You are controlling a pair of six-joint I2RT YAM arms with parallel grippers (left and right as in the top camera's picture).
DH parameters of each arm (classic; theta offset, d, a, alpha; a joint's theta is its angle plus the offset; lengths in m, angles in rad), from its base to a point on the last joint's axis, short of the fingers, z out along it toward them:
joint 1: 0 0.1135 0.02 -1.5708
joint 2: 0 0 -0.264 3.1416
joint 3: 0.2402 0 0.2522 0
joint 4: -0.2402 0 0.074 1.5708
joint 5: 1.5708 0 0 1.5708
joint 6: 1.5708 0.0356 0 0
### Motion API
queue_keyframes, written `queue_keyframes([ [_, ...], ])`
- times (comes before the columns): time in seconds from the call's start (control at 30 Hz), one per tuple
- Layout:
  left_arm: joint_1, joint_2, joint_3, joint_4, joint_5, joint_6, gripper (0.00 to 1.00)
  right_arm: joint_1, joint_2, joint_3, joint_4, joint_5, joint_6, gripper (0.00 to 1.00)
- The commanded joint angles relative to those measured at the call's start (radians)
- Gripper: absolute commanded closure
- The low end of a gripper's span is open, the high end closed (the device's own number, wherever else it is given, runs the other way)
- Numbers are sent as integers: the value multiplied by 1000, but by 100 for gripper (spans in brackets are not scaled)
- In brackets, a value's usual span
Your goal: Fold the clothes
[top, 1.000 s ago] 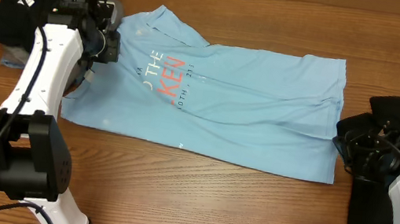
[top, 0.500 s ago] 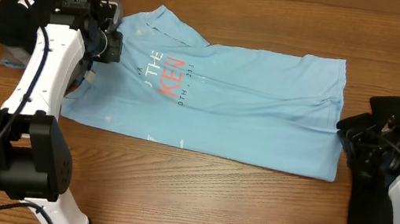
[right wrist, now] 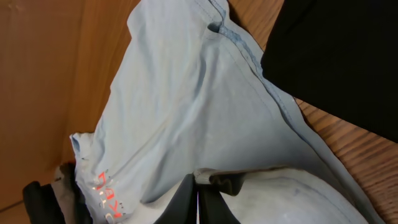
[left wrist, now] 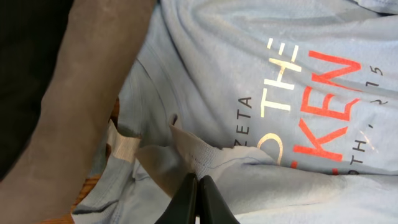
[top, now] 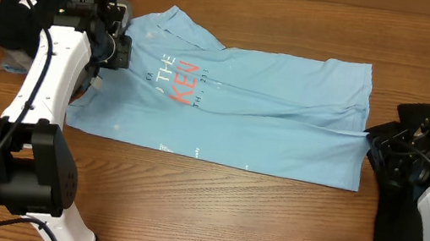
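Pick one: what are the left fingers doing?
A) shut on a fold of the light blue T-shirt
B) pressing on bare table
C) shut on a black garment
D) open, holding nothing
A: in the left wrist view the left fingers meet with a raised fold of the light blue T-shirt pinched between their tips.

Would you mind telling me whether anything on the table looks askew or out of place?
Nothing is damaged. The light blue T-shirt lies slightly askew, its collar end bunched where the left fingers pinch it. The lettering is partly hidden by a fold.
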Motion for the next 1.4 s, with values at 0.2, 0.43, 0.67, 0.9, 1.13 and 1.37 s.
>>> queue_keyframes([
  [0.2,-3,2,23,-2,-22,16,96,-24,5,23,-32,21,4,64],
  [0.43,-3,2,23,-2,-21,16,67,-74,5,22,-231,63,-82,64],
  [0.67,-2,2,23,-6,-20,15,47,-61,7,-24,-345,261,-109,65],
  [0.9,-2,2,23,-27,30,15,46,-60,39,-101,-235,223,-110,74],
  [1.13,-2,2,20,-53,76,16,45,-27,88,-118,-160,99,-220,73],
  [1.37,-2,3,20,-54,76,16,44,-22,88,-118,-195,100,-241,80],
])
